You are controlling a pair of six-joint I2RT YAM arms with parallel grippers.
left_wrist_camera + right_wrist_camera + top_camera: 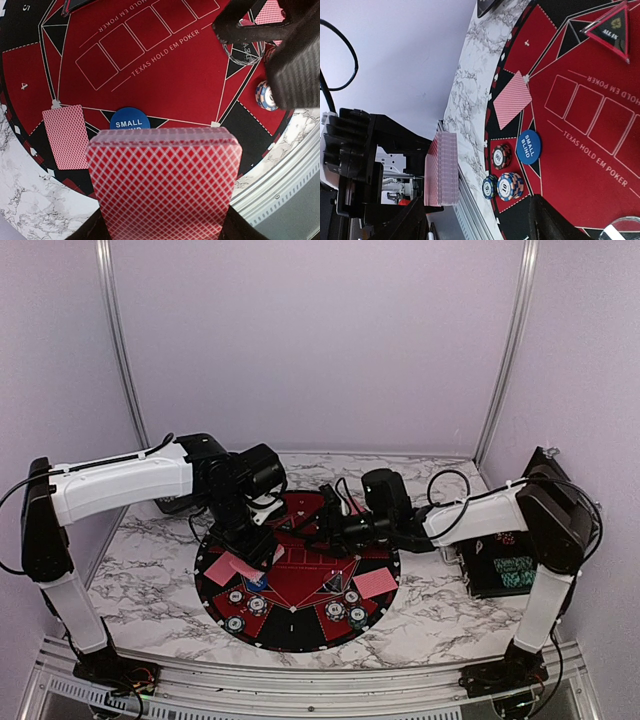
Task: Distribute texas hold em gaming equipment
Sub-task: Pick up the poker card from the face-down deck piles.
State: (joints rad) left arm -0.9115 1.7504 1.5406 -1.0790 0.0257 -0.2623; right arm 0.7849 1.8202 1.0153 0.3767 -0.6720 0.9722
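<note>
The left gripper (162, 225) is clamped narrow on the deck (165, 175) of red-backed cards and holds it above the near left part of the mat (300, 632), off the desk (150, 585). The right gripper (480, 210) stands wide with nothing between its fingers. It reaches in over the middle of the mat, so the deck lies just to its left, toward the mat's rim.

The coming move probably turns on that relation. The right arm is the free one and is close to the deck, so it would have to come across to take a card off the exposed face.

The left wrist view shows the deck's patterned back face-on, with its long axis running away from the gripper toward the blue small-blind marker (130, 120). It cannot show how thick the deck is. The right wrist view shows the deck edge-on as a thick stack, and also three chip stacks (501, 156) just beside the marker.

One dealt card (65, 136) lies flat at the left seat. The overhead view shows another card (375, 583) at the right seat.
</note>
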